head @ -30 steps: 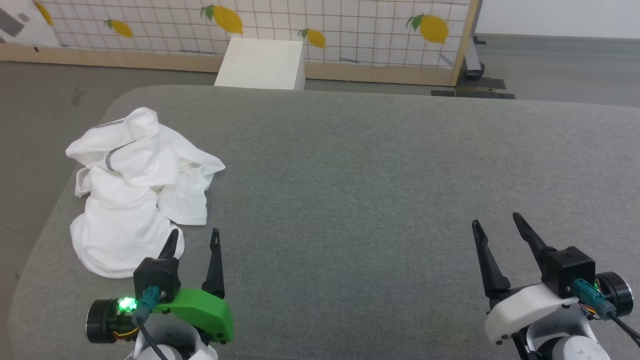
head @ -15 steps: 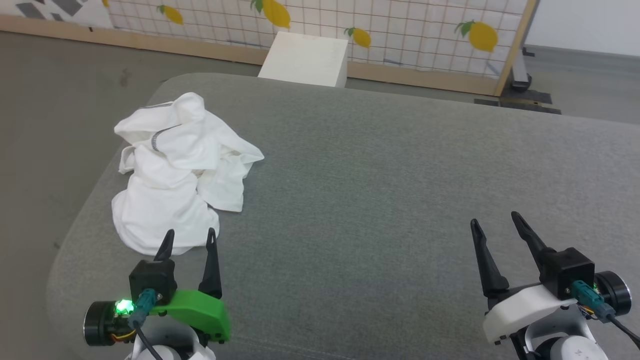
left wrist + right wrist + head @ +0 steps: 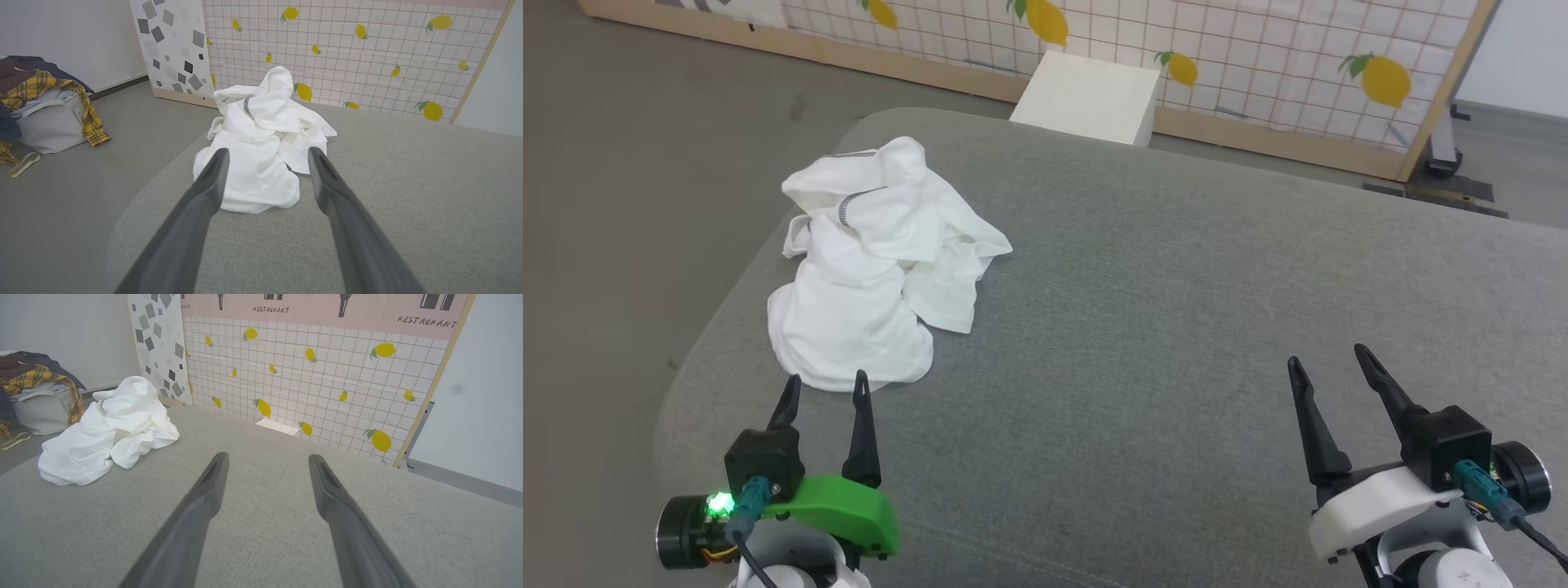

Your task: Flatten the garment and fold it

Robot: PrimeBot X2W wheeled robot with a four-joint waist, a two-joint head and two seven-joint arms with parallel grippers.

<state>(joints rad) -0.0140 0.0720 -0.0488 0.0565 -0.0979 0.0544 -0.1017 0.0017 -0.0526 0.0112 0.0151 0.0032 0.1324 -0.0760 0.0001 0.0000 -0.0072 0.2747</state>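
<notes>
Where the floor runs off to the left, a pale bag (image 3: 49, 122) draped with a yellow checked shirt (image 3: 88, 118) sits well apart from the work, probably other laundry and no part of this job. The garment (image 3: 866, 269) lies in a crumpled heap on the left part of the grey cushioned surface (image 3: 1176, 310), close to its rounded left edge. A grey-stitched hem curls over the top of the heap and one flap spills out to the right. Nothing of it is flat yet, so the whole task seems to lie ahead.

Just near of the heap, the left gripper (image 3: 826, 378) hovers with its two dark fingers spread wide and nothing between them. The tips point at the heap's near edge but appear short of the cloth, which looks like a line-up for a first pinch. Well to the right, the right gripper (image 3: 1326, 356) is equally wide apart and empty over bare cushion. It is likely kept there to leave room for spreading the shirt rightward.
</notes>
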